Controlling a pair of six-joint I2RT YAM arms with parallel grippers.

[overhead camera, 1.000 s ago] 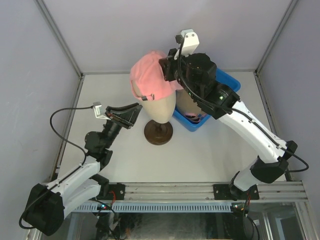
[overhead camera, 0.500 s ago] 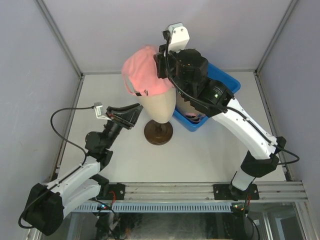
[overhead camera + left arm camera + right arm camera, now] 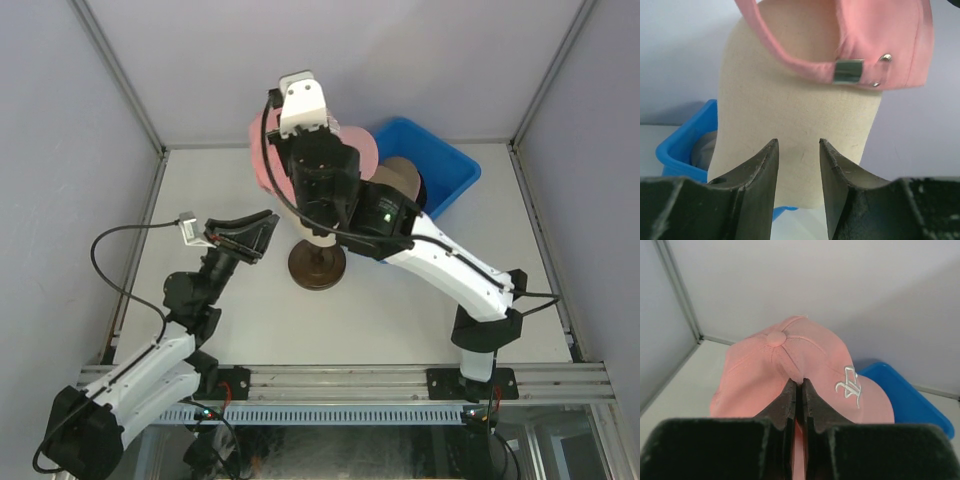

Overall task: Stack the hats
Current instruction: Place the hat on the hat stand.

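Observation:
The pink cap (image 3: pixel 755 370) with a white logo sits on top of the beige mannequin head (image 3: pixel 790 115). My right gripper (image 3: pixel 800 382) is shut on a pinch of its crown fabric from the front. In the top view my right arm covers most of the cap; only its pink edges (image 3: pixel 259 152) show. The cap's back strap and metal buckle (image 3: pixel 849 71) hang over the head in the left wrist view. My left gripper (image 3: pixel 797 145) is open and empty, level with the lower part of the head, just left of it (image 3: pixel 255 232). A tan hat (image 3: pixel 398 178) lies in the blue bin.
The blue plastic bin (image 3: pixel 450 170) stands at the back right, close behind the mannequin; it also shows in the left wrist view (image 3: pixel 685 145). The mannequin's round brown base (image 3: pixel 317 268) rests on the white table. Grey walls enclose the table on three sides.
My right arm has shifted a little left, still pinching the pink cap on top of the mannequin head. My left arm has barely moved.

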